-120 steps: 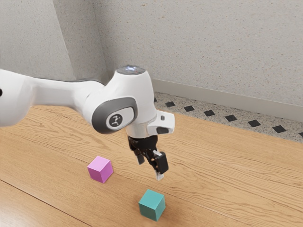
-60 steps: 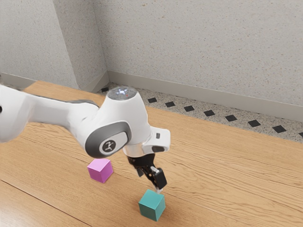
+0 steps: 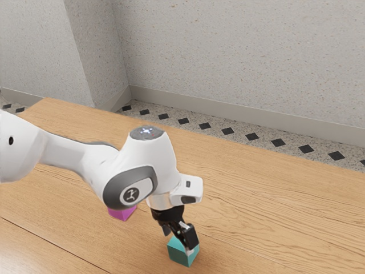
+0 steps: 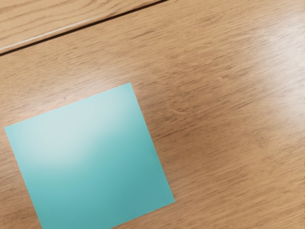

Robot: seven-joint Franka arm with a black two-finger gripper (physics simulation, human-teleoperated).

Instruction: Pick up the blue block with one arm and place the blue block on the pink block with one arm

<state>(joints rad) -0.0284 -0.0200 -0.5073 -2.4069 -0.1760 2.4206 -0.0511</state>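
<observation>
The blue block (image 3: 185, 256) is a teal cube on the wooden table (image 3: 274, 194), near the front edge of the exterior view. My gripper (image 3: 181, 238) hangs right over its top, open, with the black fingers (image 3: 189, 236) reaching down to the cube's upper edges and not closed on it. In the wrist view the blue block (image 4: 90, 157) lies just under my hand, its top face roughly in line with the wood grain. The pink block (image 3: 121, 213) sits to the exterior view's left of the blue one, mostly hidden behind my arm's white wrist housing.
The wooden table stretches toward the exterior view's right and back. Behind it runs a speckled floor strip with black diamond tiles (image 3: 251, 136) and a grey wall. A seam between table boards (image 4: 81, 24) crosses the wrist view beyond the block.
My arm has dropped steadily from well above the table until the fingers reach the blue block's top. The blocks have not moved; the arm now covers most of the pink one.
</observation>
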